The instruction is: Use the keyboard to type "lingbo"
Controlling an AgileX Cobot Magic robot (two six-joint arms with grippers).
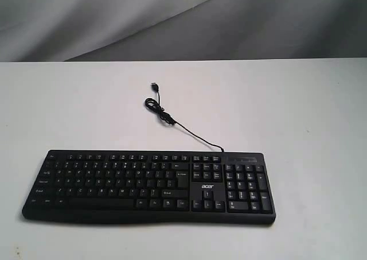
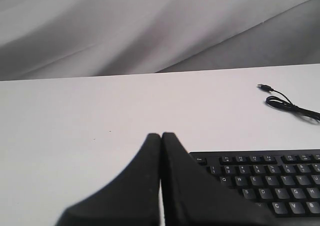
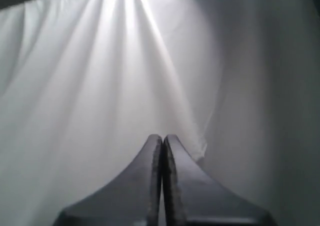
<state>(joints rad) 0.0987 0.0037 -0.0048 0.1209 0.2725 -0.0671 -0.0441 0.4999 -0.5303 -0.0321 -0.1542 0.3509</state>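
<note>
Across the near half of the exterior view spreads a white table (image 1: 309, 111); behind its far edge hangs a grey cloth (image 1: 114, 19), lying in broad soft folds; on the table, close to its near edge and a little left of the middle, lies the keyboard (image 1: 149, 185), black, wide and flat, its long side running across the view; its letter keys fill the left and middle, its number pad (image 1: 248, 185) sits at the right end, and a white logo (image 1: 207, 186) reading acer stands above the arrow keys; the small white legends on the keys are too fine to read from this view; from the back edge of the keyboard, toward its right part, a thin black cable (image 1: 195, 135) runs away over the table toward the far left, twists into a small loop (image 1: 152, 105), and ends in a plug (image 1: 155, 86) that lies free on the table, well apart from the keyboard; the left gripper (image 2: 161, 136) shows in its wrist view as two black fingers (image 2: 135, 186) pressed flat together from root to tip, with nothing between them; just beside them a corner of the keyboard appears, and whether the gripper hangs over the table or over that corner I cannot tell; the right gripper (image 3: 162, 137) is likewise closed, its two black fingers (image 3: 200, 191) meeting along a thin seam and holding nothing; it faces the folded cloth, which is brightly lit along its folds.
</note>
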